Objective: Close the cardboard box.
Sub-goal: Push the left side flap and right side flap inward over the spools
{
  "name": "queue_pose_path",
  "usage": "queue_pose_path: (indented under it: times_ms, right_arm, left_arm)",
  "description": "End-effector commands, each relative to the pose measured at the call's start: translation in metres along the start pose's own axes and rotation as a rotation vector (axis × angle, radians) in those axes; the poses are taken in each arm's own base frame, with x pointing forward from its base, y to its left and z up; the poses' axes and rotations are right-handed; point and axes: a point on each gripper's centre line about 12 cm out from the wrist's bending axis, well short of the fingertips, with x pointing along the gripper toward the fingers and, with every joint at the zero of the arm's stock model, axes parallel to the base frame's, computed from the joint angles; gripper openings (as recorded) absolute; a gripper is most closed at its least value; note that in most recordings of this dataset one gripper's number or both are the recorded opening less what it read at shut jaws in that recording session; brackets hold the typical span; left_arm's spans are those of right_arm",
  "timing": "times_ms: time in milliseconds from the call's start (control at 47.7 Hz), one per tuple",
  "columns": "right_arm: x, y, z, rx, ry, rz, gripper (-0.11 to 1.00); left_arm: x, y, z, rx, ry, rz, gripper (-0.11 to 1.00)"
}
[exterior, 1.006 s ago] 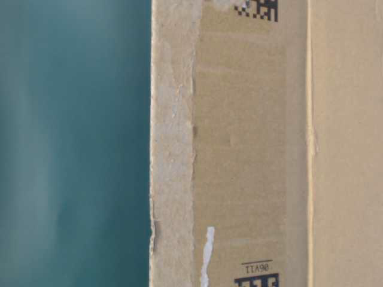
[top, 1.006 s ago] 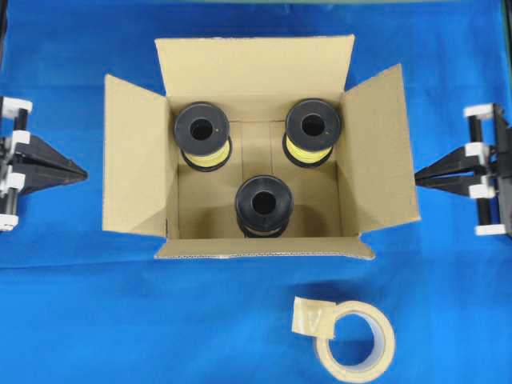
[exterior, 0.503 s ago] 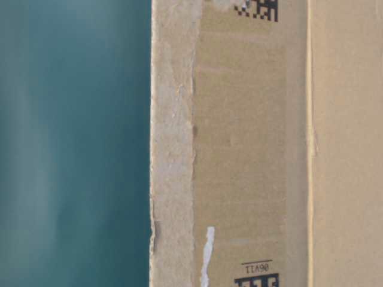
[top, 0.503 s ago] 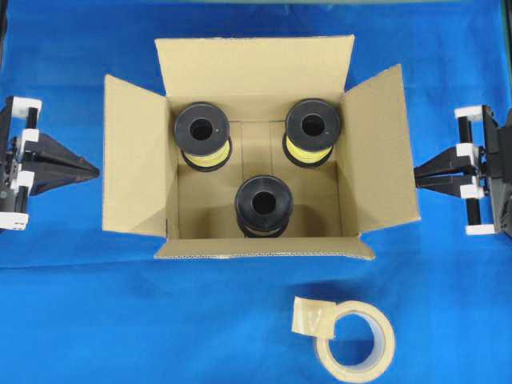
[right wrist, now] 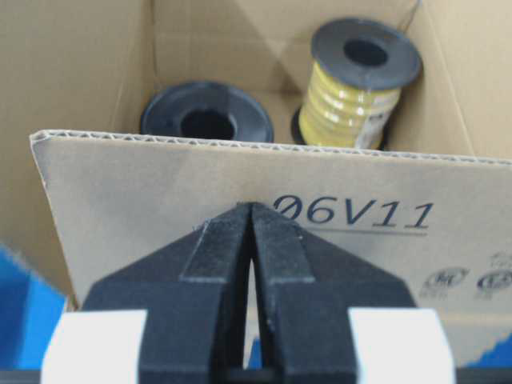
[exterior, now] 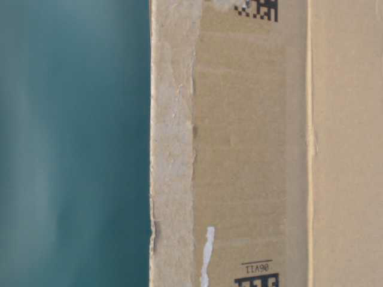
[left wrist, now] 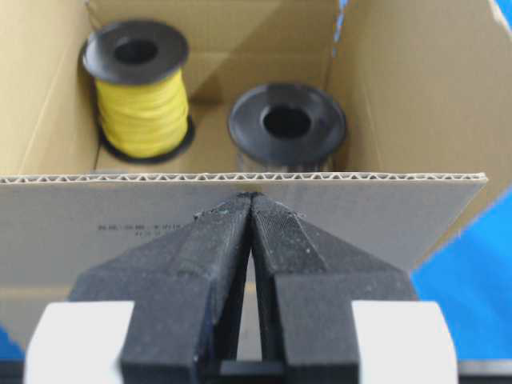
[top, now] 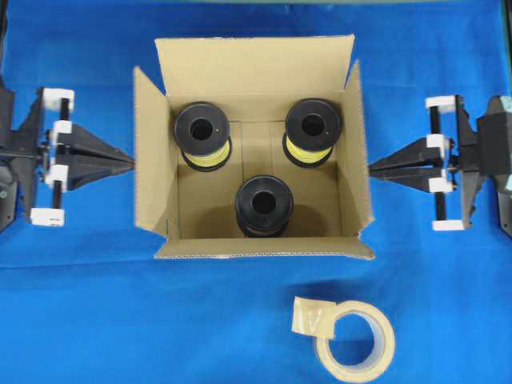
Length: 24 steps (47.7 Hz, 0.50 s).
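The brown cardboard box (top: 256, 76) stands open in the middle of the blue cloth, with three black spools inside. Its left flap (top: 148, 156) and right flap (top: 358, 148) stand nearly upright; the far flap leans back and the near flap (top: 264, 250) is seen edge-on. My left gripper (top: 130, 162) is shut, tips against the left flap's outer face (left wrist: 120, 224). My right gripper (top: 370, 170) is shut too, tips against the right flap's outer face (right wrist: 160, 192), printed 06V11. The table-level view shows only the box wall (exterior: 251, 143) up close.
Inside stand a yellow-wound spool (top: 202, 136), a second yellow spool (top: 313, 130) and a third spool (top: 263, 206) nearer the front. A beige tape roll (top: 352, 340) with a loose end lies on the cloth in front of the box.
Both grippers moved inward to the box. The left and right flaps, which lay spread outward, have been pushed up to nearly vertical.
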Motion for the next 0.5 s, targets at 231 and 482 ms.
queue_pose_path:
  times_ms: [231, 482]
  right_arm:
    - [0.038, 0.001, 0.011, -0.004, -0.028, -0.004, 0.0]
    - [0.069, -0.001, -0.004, 0.0, 0.042, -0.011, 0.0]
  left_arm:
    - [0.055, 0.007, 0.009, 0.005, 0.027, 0.029, 0.0]
    - [0.097, 0.01, 0.001, 0.004, 0.097, 0.038, 0.0]
